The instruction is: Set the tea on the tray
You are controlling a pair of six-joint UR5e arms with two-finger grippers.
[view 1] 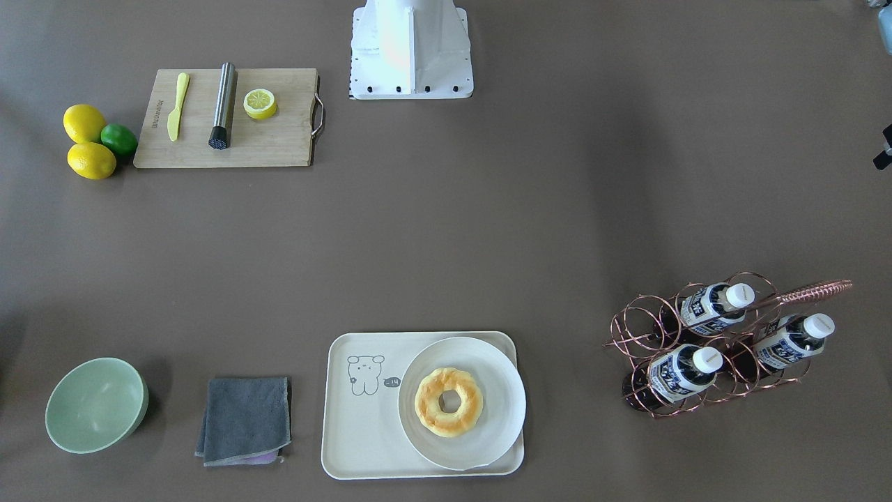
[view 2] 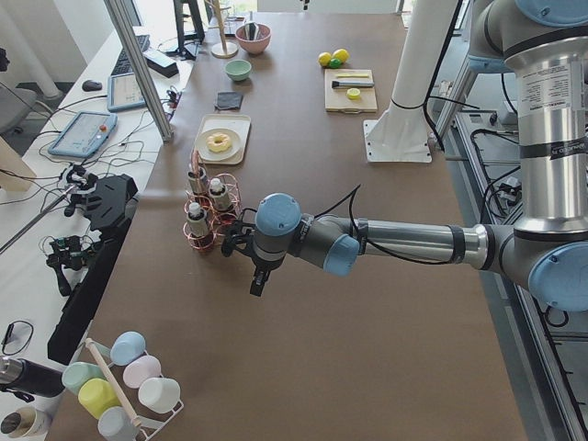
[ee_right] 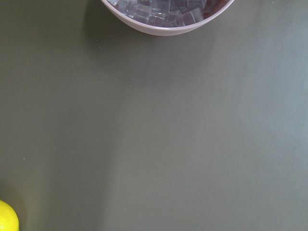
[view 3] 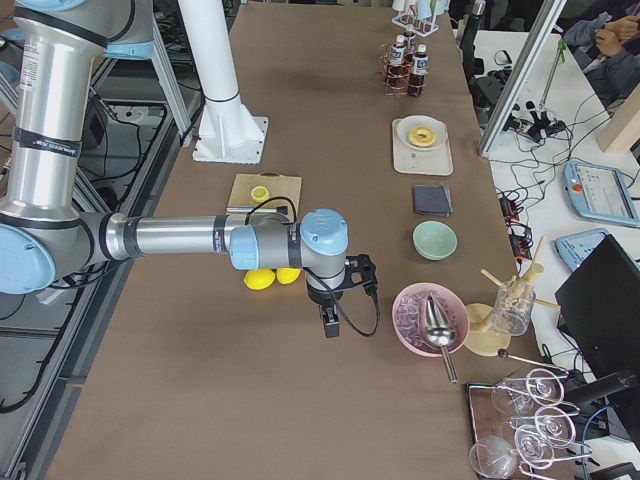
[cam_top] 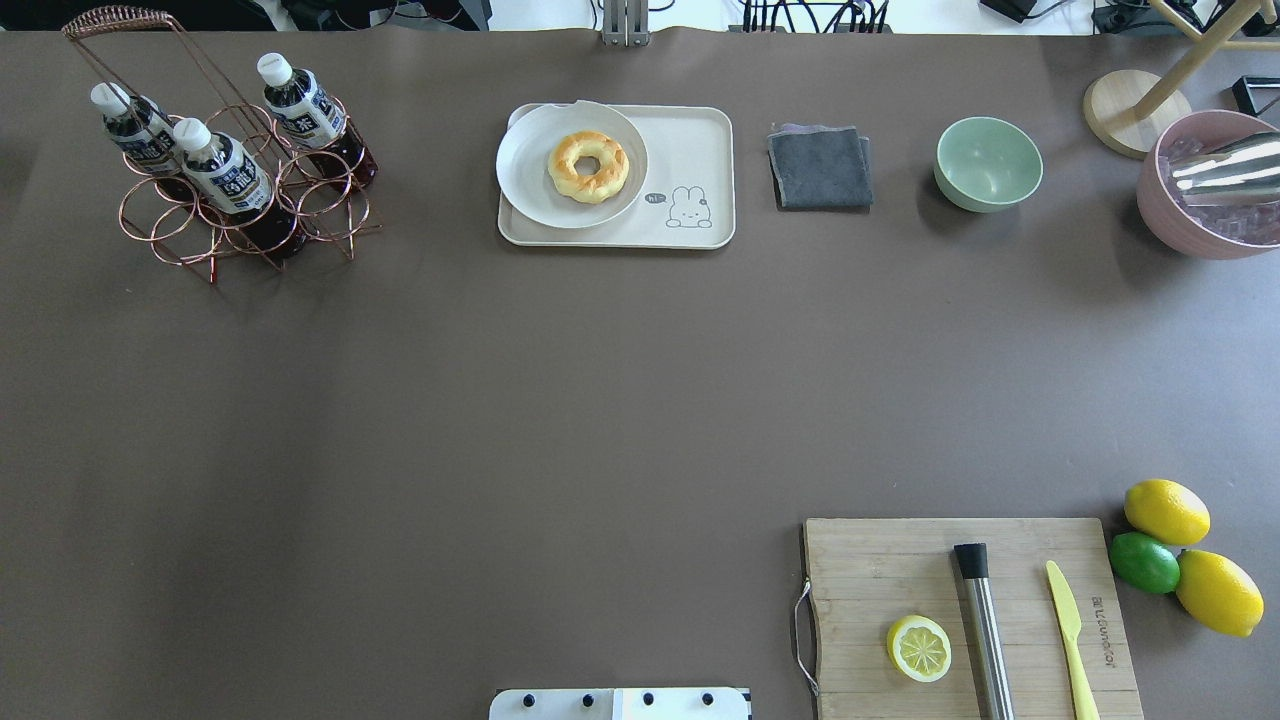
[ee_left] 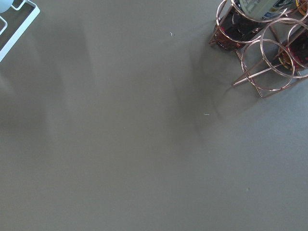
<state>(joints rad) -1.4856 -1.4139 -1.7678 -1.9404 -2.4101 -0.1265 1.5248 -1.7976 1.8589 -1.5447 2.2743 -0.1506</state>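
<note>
Nearest the lens, along the table's front edge, a green bowl is seen at far left, followed by a folded grey cloth and then the cream tray. The tray's right half is taken up by a round plate bearing a doughnut, while the part around the bear drawing is left bare.

Further right, well apart from the tray, the tea is held in a copper wire rack with three matching bottles. None is on the tray, so the task is judged to be at its opening step, with the reach for a bottle not yet made.

From the table's end, the left gripper is seen hanging over bare table just beside the rack, touching nothing. The right gripper is seen only from the opposite end, hanging over the table. Whether the fingers of either are apart or together cannot be told.

For the next move, the left gripper would need to be brought over the rack and closed on one bottle near its cap. The bottle would then have to be lifted clear of its ring and set down on the tray's bare half.
</note>
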